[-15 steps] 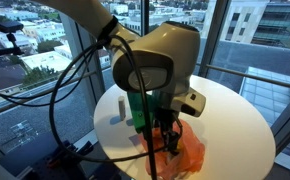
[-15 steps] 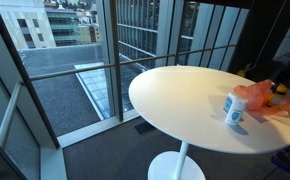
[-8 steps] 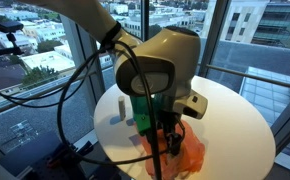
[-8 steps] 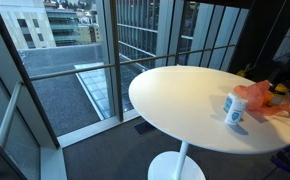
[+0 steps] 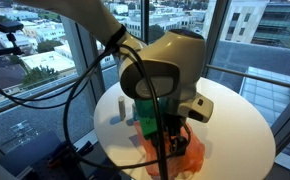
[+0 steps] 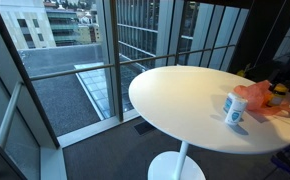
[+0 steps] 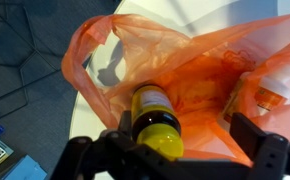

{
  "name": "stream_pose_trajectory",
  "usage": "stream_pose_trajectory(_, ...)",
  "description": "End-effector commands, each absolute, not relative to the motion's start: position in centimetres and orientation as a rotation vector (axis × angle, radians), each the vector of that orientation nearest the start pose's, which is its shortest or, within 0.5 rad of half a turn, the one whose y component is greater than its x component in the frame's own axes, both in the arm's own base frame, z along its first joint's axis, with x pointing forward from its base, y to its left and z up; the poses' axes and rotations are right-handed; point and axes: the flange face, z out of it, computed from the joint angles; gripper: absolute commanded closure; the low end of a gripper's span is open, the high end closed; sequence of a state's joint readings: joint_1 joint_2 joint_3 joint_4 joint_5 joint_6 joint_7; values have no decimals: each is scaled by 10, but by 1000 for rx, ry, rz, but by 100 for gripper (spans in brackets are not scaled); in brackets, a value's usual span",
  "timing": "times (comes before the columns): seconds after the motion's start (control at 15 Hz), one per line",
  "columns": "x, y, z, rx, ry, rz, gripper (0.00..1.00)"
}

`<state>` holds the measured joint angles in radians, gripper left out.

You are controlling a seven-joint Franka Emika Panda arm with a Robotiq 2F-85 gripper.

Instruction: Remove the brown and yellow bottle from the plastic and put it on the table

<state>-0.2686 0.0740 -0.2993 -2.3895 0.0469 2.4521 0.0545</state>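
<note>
In the wrist view a brown bottle with a yellow cap point(image 7: 155, 122) lies in an open orange plastic bag point(image 7: 200, 65) on the white table. My gripper point(image 7: 190, 138) is open and straddles the bottle. The bottle lies close to one finger, with a wide gap to the opposite finger. In an exterior view the gripper point(image 5: 170, 140) reaches down into the orange bag point(image 5: 188, 157), and the bottle is hidden by the arm. The bag also shows at the table's right edge in an exterior view point(image 6: 257, 98).
The round white table point(image 6: 175, 95) stands next to floor-to-ceiling windows. A white and blue canister point(image 6: 234, 109) stands beside the bag. A green object point(image 5: 145, 116) is mounted on the arm. Another pale container point(image 7: 270, 98) lies inside the bag.
The arm has shifted slightly sideways and down over the bag. The bag and canister have not moved.
</note>
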Motion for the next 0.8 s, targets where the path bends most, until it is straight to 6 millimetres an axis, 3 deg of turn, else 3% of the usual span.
stream_pose_trajectory(0.0, 424, -284, 293, -2977, 1024, -12, 0)
stream_pose_trajectory(0.73, 427, -294, 296, -2988, 1054, -22, 3)
